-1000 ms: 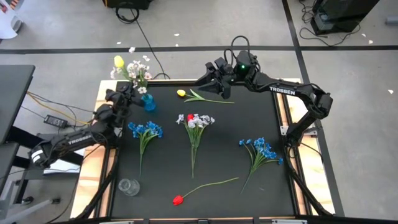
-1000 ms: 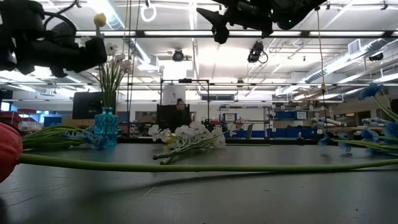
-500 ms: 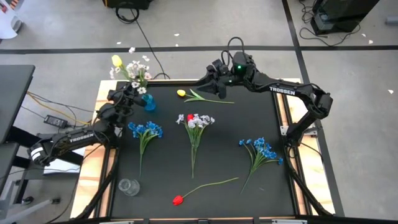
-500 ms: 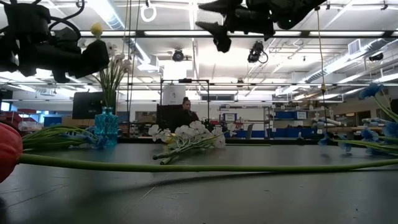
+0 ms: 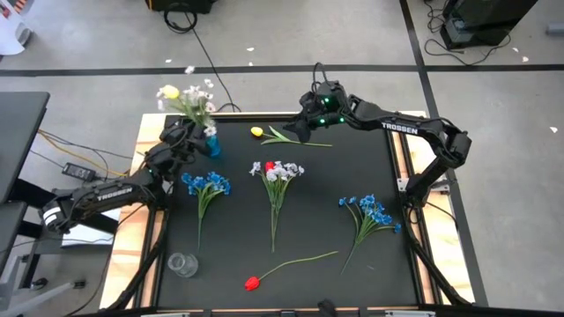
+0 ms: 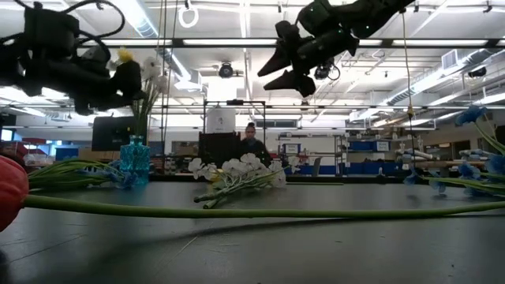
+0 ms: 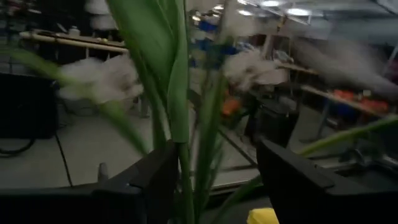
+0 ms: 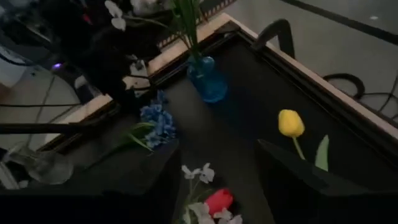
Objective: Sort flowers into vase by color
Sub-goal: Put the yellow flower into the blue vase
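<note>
A blue vase (image 5: 211, 143) stands at the table's far left, holding a yellow tulip (image 5: 171, 92) and white blossoms (image 5: 199, 99). My left gripper (image 5: 188, 132) is open beside it, its fingers on either side of the green stems (image 7: 183, 155). Another yellow tulip (image 5: 256, 132) lies near the far edge. My right gripper (image 5: 298, 132) hangs open above it, tipped down. On the table lie two blue sprays (image 5: 205, 185) (image 5: 370, 211), a white spray (image 5: 276, 170) with a red bloom in it, and a red tulip (image 5: 253, 283).
A clear glass vase (image 5: 182, 263) stands near the front left corner. The black mat is bordered by a wooden frame (image 5: 144, 176). Cables lie on the floor beyond the far edge. In the low view a person (image 6: 251, 142) shows in the room behind.
My left gripper has moved in around the stems in the blue vase, which now stand between its fingers. My right gripper has come down toward the yellow tulip on the table and tipped its fingers downward.
</note>
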Available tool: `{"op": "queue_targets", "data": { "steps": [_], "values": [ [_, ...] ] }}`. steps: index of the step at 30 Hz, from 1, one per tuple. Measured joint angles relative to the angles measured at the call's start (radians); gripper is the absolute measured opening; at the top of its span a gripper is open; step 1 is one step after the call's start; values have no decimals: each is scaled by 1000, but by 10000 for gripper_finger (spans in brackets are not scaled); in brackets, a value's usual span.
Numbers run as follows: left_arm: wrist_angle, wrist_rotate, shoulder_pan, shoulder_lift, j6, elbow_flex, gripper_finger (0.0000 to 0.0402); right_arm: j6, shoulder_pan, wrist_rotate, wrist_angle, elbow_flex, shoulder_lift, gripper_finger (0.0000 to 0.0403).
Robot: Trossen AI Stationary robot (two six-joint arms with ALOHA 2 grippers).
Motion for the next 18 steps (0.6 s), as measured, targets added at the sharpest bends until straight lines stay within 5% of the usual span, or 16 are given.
{"op": "queue_targets", "data": {
  "steps": [11, 18],
  "values": [
    [-746, 18, -9, 0, -19, 281, 225, -203, 0, 186, -198, 0, 1, 211],
    [-1007, 80, -7, -1, -127, 418, 244, -253, 15, 248, -210, 2, 25, 211]
  ]
}}
